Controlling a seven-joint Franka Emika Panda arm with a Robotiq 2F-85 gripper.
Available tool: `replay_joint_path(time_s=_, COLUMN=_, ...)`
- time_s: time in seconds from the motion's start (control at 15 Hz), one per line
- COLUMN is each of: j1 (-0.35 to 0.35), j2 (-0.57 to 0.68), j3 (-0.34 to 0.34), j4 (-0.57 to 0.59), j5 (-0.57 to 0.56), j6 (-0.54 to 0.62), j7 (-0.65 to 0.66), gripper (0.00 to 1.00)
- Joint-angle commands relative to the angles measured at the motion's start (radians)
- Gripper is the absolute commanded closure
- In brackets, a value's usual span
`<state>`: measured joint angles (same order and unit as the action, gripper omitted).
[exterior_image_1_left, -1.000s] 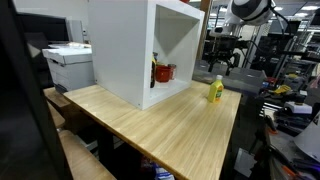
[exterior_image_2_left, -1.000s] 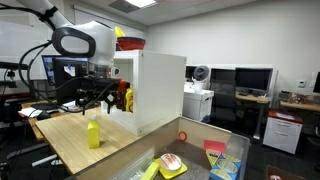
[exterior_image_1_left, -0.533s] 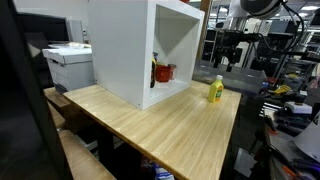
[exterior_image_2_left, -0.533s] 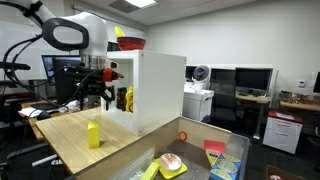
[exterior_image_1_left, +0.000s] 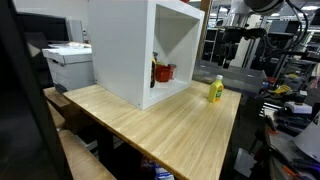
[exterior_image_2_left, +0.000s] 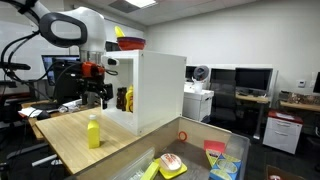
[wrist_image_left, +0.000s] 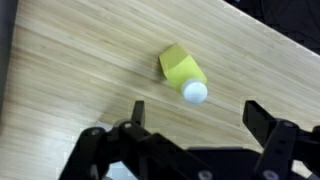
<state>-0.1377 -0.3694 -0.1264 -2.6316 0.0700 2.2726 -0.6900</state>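
Observation:
A yellow bottle (wrist_image_left: 180, 69) with a white cap stands upright on the wooden table (wrist_image_left: 70, 90), straight below the wrist camera. My gripper (wrist_image_left: 197, 112) hangs well above it, open and empty, its dark fingers (wrist_image_left: 137, 108) spread wide. In both exterior views the bottle (exterior_image_1_left: 215, 89) (exterior_image_2_left: 93, 131) stands near the table edge in front of the white open box. The gripper (exterior_image_1_left: 232, 50) (exterior_image_2_left: 95, 90) hovers high over the bottle, apart from it.
A big white open-fronted box (exterior_image_1_left: 140, 50) (exterior_image_2_left: 150, 90) stands on the table with red and yellow items (exterior_image_1_left: 162, 72) inside and a red bowl (exterior_image_2_left: 130, 42) on top. A white cabinet (exterior_image_1_left: 68, 62) sits behind it. A bin of toys (exterior_image_2_left: 200, 158) stands nearby.
The arm has lifted the gripper higher above the bottle and shifted it slightly. The jaws stayed open and the bottle has not moved.

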Motion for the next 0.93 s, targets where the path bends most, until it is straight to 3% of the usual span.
replay_joint_path(time_s=0.0, j1=0.002, j2=-0.020, j3=0.012, j4=-0.026, j5=-0.038, j6=0.021, j7=0.228, gripper=0.00)
replay_joint_path(time_s=0.33, j1=-0.013, j2=-0.001, j3=0.036, j4=-0.012, j5=-0.089, j6=0.001, j7=0.534, gripper=0.00)
replay_joint_path(time_s=0.53, j1=-0.015, j2=-0.009, j3=0.059, j4=-0.011, j5=-0.103, j6=-0.067, j7=0.703, gripper=0.00)
replay_joint_path(time_s=0.73, j1=0.005, j2=0.003, j3=0.067, j4=-0.008, j5=-0.051, j6=-0.177, j7=0.815, gripper=0.00)
replay_joint_path(time_s=0.87, j1=0.018, j2=-0.036, j3=0.060, j4=-0.060, j5=-0.029, j6=-0.138, j7=0.800, gripper=0.00)
